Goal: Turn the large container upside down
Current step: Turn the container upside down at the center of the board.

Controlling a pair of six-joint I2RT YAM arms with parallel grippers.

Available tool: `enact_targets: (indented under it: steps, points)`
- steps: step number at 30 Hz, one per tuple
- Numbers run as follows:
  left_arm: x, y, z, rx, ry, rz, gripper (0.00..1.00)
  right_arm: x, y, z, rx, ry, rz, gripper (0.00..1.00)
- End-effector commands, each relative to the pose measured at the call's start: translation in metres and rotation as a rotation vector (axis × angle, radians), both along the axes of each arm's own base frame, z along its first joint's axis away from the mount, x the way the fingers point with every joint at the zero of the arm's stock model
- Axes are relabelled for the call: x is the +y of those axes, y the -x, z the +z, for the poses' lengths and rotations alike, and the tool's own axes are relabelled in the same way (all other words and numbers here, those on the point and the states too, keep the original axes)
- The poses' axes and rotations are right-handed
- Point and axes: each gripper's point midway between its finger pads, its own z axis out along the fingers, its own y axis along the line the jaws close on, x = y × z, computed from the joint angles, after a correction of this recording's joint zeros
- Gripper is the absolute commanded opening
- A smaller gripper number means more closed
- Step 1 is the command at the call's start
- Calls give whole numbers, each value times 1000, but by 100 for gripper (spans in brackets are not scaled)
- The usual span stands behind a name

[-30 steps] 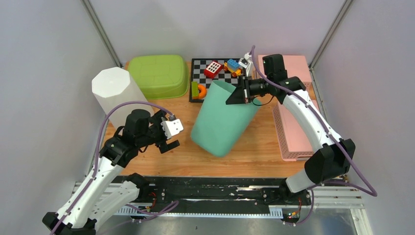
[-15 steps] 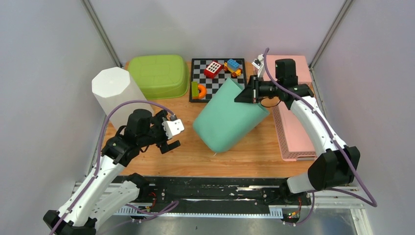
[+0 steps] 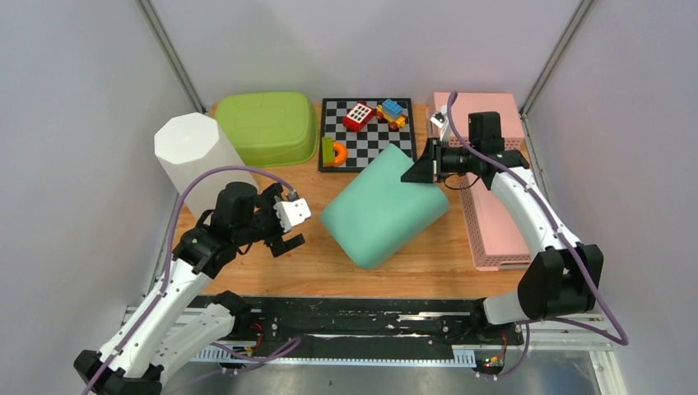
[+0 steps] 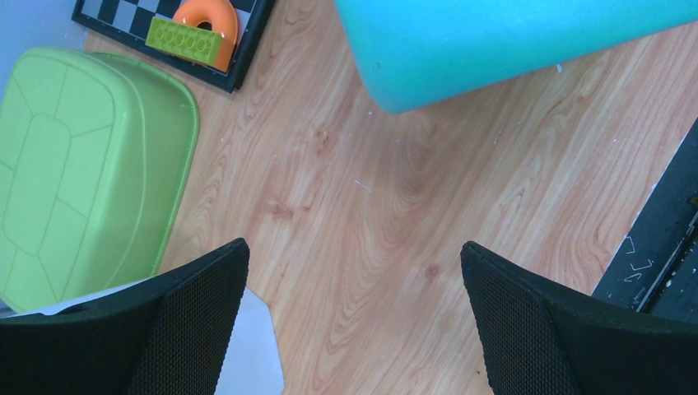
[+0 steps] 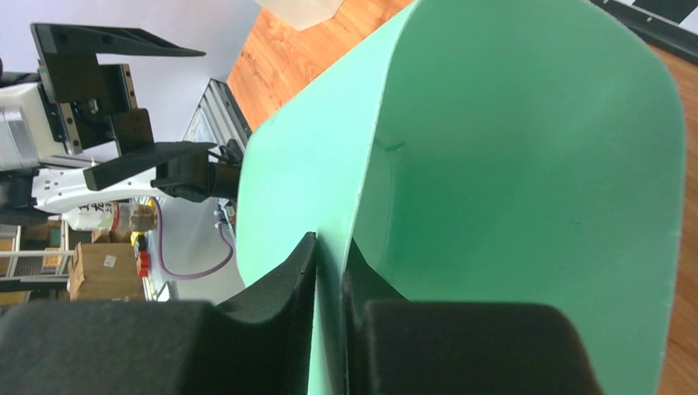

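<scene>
Lying on its side from above, the large container [image 3: 383, 212] is only half turned, rim pinched by the right gripper [image 3: 421, 169]; left wrist: left gripper [image 4: 352, 263] gapes empty, base beyond its fingertips [image 4: 218, 276]; right wrist: pads [image 5: 276, 329] clamp the wall, inversion yet to come.

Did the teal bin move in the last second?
Yes. The teal bin tipped further over and now lies on its side. Its open rim swung away from the checkerboard toward the pink basket.
</scene>
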Motion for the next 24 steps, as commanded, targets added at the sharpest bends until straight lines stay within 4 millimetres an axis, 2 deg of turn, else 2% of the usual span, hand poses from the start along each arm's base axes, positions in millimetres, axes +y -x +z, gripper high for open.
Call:
enact_targets:
  steps: [1, 10, 15, 20, 24]
  points:
    - [-2, -2, -4, 14, 16, 4, 100, -14, 9, -43, 18, 113, 6, 18]
    - [-9, -13, 1, 7, 32, 6, 100, -17, 14, -49, -2, 130, 14, 32]
    - [-17, -13, 0, 2, 26, -51, 100, -21, 14, -46, -41, 140, 14, 42]
    - [-30, -3, -14, 62, 30, -156, 100, -29, 12, -37, -119, 182, 3, 56]
    - [-41, -2, -27, 93, 66, -194, 100, -33, 15, -28, -160, 211, 13, 59]
